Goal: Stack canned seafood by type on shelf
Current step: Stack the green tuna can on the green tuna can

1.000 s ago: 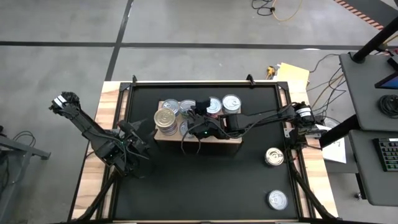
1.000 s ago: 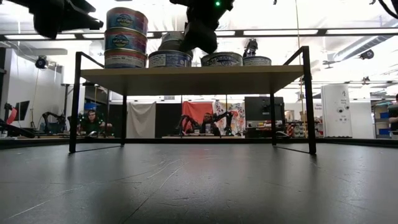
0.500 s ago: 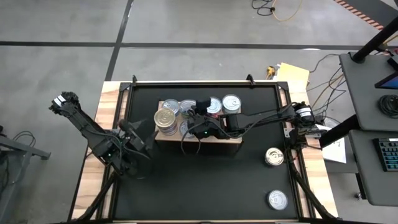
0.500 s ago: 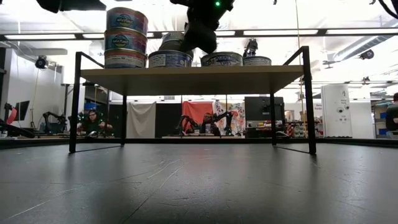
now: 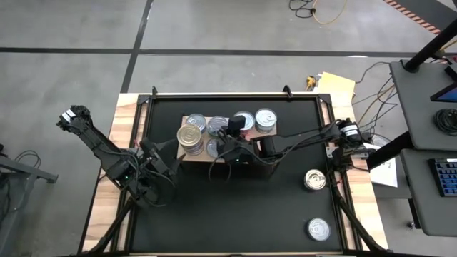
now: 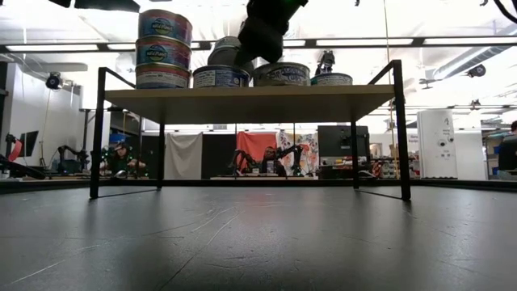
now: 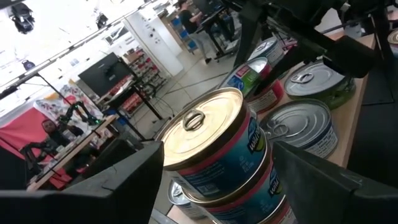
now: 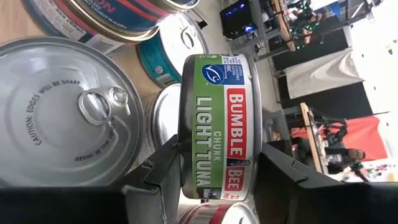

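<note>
You see the right gripper (image 8: 214, 180) over the middle of the wooden shelf (image 5: 265, 163), pinching a Bumble Bee light tuna can (image 8: 217, 124) by its two flat faces, so the can is turned on its side among the other cans. Just beside it lies a silver-lidded can (image 8: 74, 112), and behind it a teal-sided can (image 8: 171, 50), so there is little free room around the held can.

At the left end of the shelf stands a tall stack of pink-labelled cans with a gold lid (image 7: 214, 146). The left gripper (image 7: 217, 180) waits beside this stack, off the left edge of the shelf, with its fingers spread and holding nothing.

Two more cans sit on the black worktop near its right edge, one (image 5: 315, 179) close to the shelf, one (image 5: 318, 229) near the front right corner. The front of the worktop is open.
</note>
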`<act>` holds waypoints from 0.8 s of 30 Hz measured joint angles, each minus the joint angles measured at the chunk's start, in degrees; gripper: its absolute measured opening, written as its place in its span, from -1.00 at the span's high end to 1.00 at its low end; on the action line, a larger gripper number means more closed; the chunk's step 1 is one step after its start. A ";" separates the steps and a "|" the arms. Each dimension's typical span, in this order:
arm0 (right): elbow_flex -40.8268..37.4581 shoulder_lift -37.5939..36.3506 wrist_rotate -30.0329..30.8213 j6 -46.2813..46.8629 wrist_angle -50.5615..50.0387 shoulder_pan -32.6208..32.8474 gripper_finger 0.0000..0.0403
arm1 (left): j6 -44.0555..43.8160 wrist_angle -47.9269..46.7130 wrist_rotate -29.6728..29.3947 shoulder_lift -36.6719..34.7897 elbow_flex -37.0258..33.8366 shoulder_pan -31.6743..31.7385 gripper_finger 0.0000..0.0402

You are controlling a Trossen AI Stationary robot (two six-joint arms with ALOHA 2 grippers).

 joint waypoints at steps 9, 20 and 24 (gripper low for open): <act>0.10 -0.07 0.04 -0.32 -1.63 -0.26 0.27 | 0.17 -0.11 -0.26 0.00 0.00 0.00 -0.41; 0.10 -0.09 -1.80 -1.01 -1.76 -0.49 0.16 | 0.43 -0.35 -0.35 0.00 -0.02 0.00 -0.41; 0.10 -0.09 -1.97 -1.49 -1.74 -0.66 0.16 | 0.42 -0.33 -0.35 0.00 -0.02 0.00 -0.41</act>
